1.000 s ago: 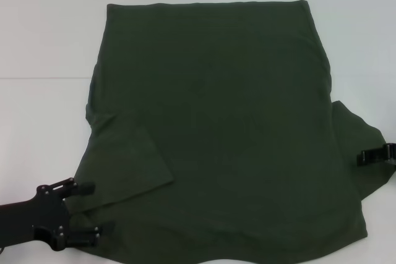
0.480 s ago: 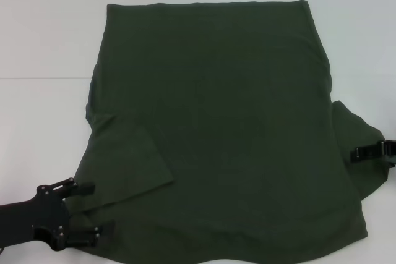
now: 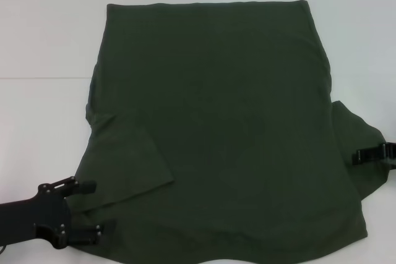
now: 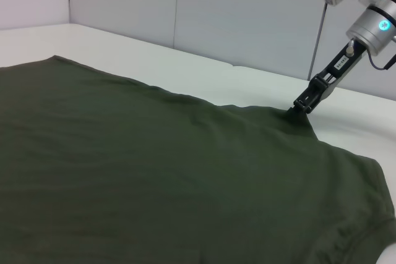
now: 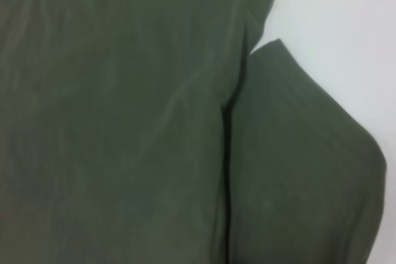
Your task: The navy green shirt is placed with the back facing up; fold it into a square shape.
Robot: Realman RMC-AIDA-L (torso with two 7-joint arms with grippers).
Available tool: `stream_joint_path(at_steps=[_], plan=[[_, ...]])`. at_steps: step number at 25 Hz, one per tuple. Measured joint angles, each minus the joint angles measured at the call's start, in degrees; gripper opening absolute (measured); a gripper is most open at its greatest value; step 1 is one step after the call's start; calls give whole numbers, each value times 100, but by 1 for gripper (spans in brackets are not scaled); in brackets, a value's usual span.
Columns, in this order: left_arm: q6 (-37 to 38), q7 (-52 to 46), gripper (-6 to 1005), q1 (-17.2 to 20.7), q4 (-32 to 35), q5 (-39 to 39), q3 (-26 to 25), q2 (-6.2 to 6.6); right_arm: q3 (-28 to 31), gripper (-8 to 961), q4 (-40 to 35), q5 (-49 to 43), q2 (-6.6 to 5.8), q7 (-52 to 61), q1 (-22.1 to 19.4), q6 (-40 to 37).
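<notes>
I see the navy green shirt (image 3: 216, 128) flat on the table (image 3: 43, 41), filling center frame; only 1 sleeve folded in. Left gripper (image 3: 96, 209), lower left, fingers spread around shirt corner. Right gripper (image 3: 357, 157), right edge: at the other sleeve, open or closed, can't tell. Main folds remain.

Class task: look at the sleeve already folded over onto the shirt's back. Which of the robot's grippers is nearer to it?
Left. The left gripper sits right beside the folded sleeve; the right gripper is across the navy green shirt, at the opposite sleeve.
</notes>
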Motion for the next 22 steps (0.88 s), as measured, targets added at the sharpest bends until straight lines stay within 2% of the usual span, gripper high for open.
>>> stream_joint_path(at_steps=[6,20,22], plan=[[-26,7,921,-18,-38,0,0,0,0,869,0,-20,-45,33,-17,0],[-37,14,917,-44,-39,0,0,0,-23,861,61,-22,-43,80,0,69],[-42,15,917,-50,-39,0,0,0,-86,773,64,-22,-46,72,4,44]])
